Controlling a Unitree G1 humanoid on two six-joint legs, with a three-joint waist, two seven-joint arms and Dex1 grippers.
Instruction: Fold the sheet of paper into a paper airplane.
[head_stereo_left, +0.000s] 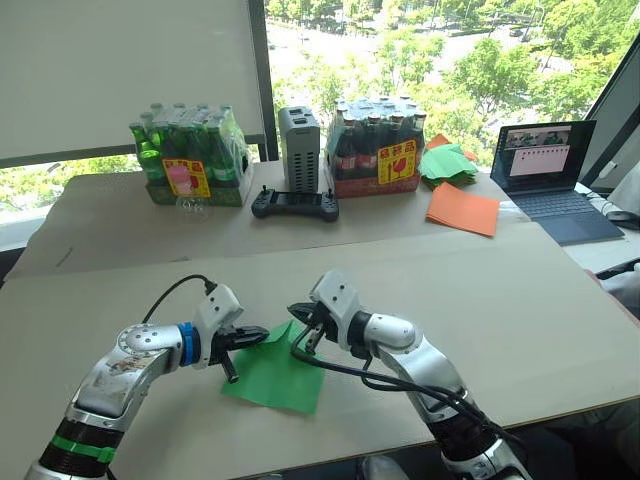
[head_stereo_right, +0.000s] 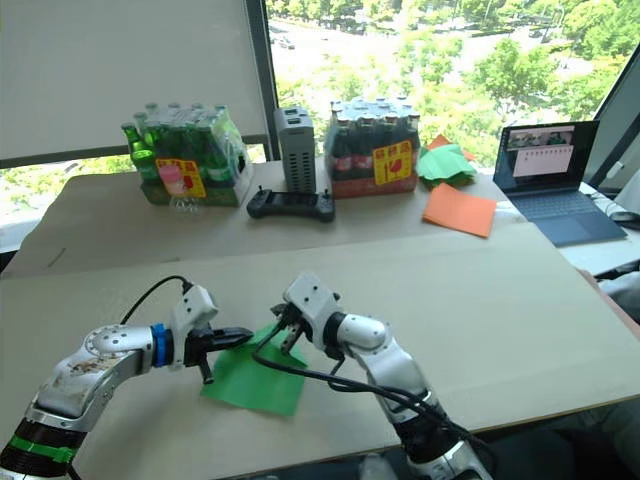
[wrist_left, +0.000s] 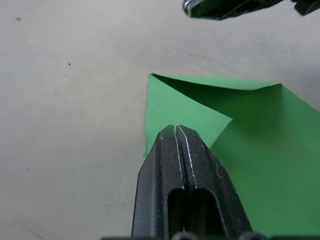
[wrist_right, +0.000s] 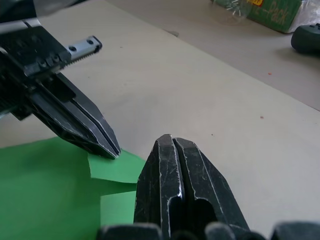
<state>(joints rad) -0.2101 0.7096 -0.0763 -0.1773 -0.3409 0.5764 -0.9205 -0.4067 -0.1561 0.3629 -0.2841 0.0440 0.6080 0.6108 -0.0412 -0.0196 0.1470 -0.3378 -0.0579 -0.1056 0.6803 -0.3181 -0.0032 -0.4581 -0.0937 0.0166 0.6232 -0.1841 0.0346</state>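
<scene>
A: Two grippers at the sheet (head_stereo_left: 275, 375), lower centre of the head view. Sheet lies flat on the table (head_stereo_left: 520, 300), two neighbouring corners turned over into small triangular flaps.

B: State of the tools?

A: Left gripper (head_stereo_left: 258, 337) – fingers pressed together, tips at one flap; in the right wrist view its tips (wrist_right: 111, 149) meet the raised edge of the fold. Whether paper is actually between them, can't tell. Right gripper (head_stereo_left: 306, 338) – fingers also together, nothing in them, poised just above the sheet's far edge.

B: How far along?

A: Early, I'd judge. Two corner folds only – no dart shape yet.

B: Risks?

A: Thin paper, smooth table. If the left tips drag sideways, the whole sheet may slide rather than crease. One flap looks loose, not pressed down – let go and it may spring open. Both tools crowd the same corner; a careless move could knock them together or crumple the fold. Right arm's cable (head_stereo_left: 340, 368) trails over the sheet and might snag it.

B: Background?

A: Bottle packs, orange sheets (head_stereo_left: 462, 209), laptop in the upper part – well apart.
</scene>
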